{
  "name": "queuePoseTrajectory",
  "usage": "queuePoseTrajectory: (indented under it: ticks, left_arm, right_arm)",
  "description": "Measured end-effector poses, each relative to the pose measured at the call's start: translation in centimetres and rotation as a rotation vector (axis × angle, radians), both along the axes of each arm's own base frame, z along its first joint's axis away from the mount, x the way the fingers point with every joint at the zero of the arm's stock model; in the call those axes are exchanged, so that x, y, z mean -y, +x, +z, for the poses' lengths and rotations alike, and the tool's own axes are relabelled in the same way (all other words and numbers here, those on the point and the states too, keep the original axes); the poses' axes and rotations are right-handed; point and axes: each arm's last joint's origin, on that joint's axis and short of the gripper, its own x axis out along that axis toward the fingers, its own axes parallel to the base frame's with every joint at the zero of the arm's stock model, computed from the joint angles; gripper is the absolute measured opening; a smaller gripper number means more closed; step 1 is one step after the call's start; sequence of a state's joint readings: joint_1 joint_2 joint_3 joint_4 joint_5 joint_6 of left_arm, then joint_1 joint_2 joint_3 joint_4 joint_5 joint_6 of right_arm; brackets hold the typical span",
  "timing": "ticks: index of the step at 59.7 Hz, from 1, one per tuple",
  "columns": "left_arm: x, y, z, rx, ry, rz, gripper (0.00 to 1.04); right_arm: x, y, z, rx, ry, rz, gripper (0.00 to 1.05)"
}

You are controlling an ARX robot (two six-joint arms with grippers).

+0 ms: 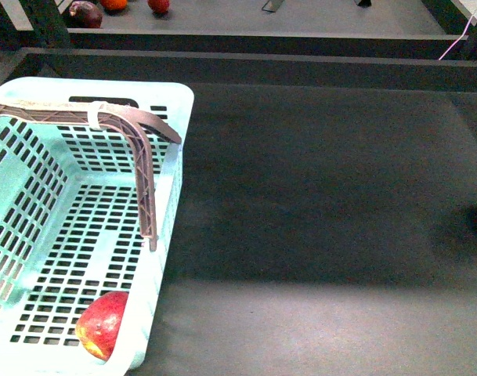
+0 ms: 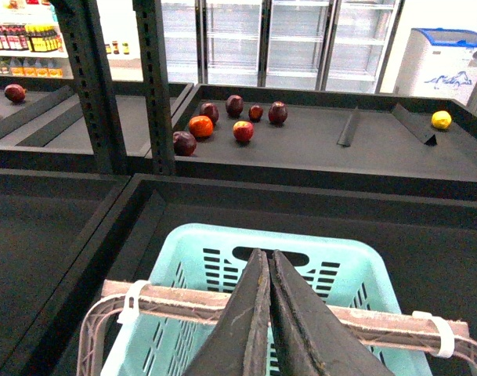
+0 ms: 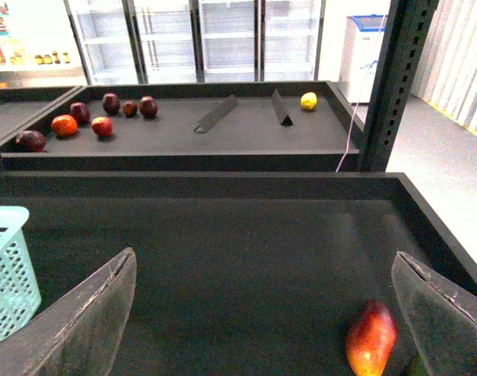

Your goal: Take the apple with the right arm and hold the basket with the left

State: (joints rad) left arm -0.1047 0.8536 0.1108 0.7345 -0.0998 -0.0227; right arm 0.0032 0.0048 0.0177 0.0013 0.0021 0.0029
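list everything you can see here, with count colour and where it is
basket: one, pale mint green with a brownish lattice handle, left side of the near dark tray
apple in basket: one, red with a yellow patch, near corner of the basket floor
apple on tray: one, red and yellow-orange, right side of the near tray, outside the basket
far fruit group: about six, dark purple, red and one orange, on the far tray
yellow fruit: one, far tray, right end
fridges: a row, white with glass doors, background
left gripper: black, jaws shut, over the basket handle
right gripper: open, above the near tray
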Motion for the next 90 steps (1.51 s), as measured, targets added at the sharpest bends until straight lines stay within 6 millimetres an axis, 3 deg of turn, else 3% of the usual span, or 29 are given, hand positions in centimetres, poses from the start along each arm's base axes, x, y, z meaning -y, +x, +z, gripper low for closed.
queuePoseTrajectory:
  ticks: [21, 90]
  left_arm:
    - [-1.4, -2.3, -1.5, -0.003, 0.009, 0.000, 0.03]
    - [-1.4, -6.6, -1.2, 0.019, 0.011, 0.001, 0.03]
  right_arm:
    - [0.0, 0.0, 0.0, 0.000, 0.000, 0.000, 0.96]
    - [0.0, 0.0, 0.0, -0.001, 0.000, 0.000, 0.96]
